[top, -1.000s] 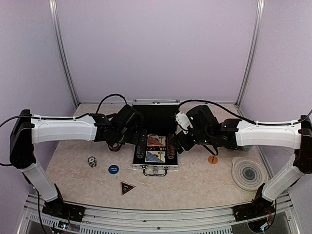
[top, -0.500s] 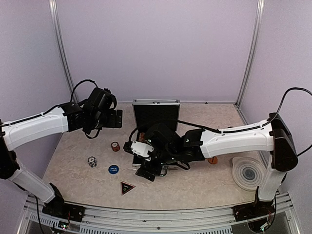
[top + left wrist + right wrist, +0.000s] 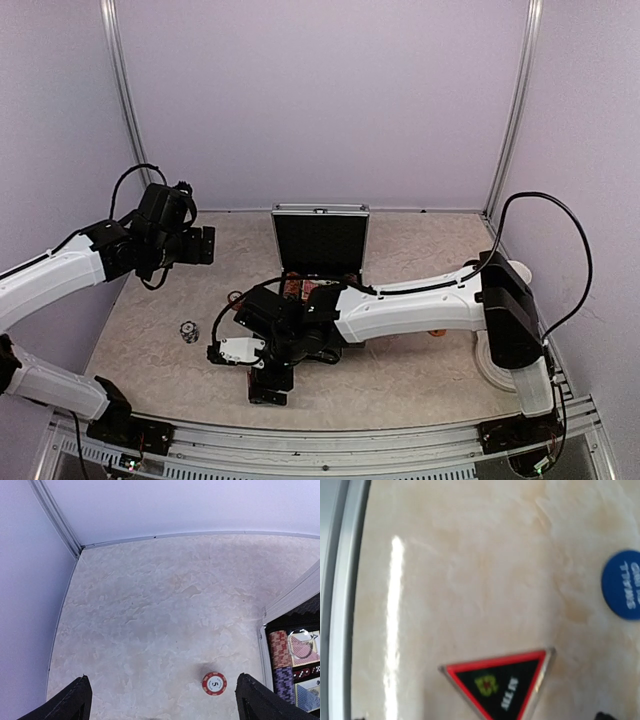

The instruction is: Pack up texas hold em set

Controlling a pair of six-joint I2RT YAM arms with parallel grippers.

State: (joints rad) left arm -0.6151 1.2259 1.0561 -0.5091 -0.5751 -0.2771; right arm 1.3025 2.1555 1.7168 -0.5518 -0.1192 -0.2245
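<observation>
r arm (image 3: 400,310) hides lower half of case (image 3: 320,238); triangle (image 3: 502,682) clipped.

Open silver case (image 3: 320,240) mid-table, right arm (image 3: 420,305) low across its front, left arm (image 3: 60,275) aloft at left

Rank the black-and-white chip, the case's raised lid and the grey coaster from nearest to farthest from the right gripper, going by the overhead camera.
1. Black-and-white chip, on the table to the left of the right gripper.
2. Case lid, upright at the back centre.
3. Grey coaster, far right, partly hidden.
</observation>
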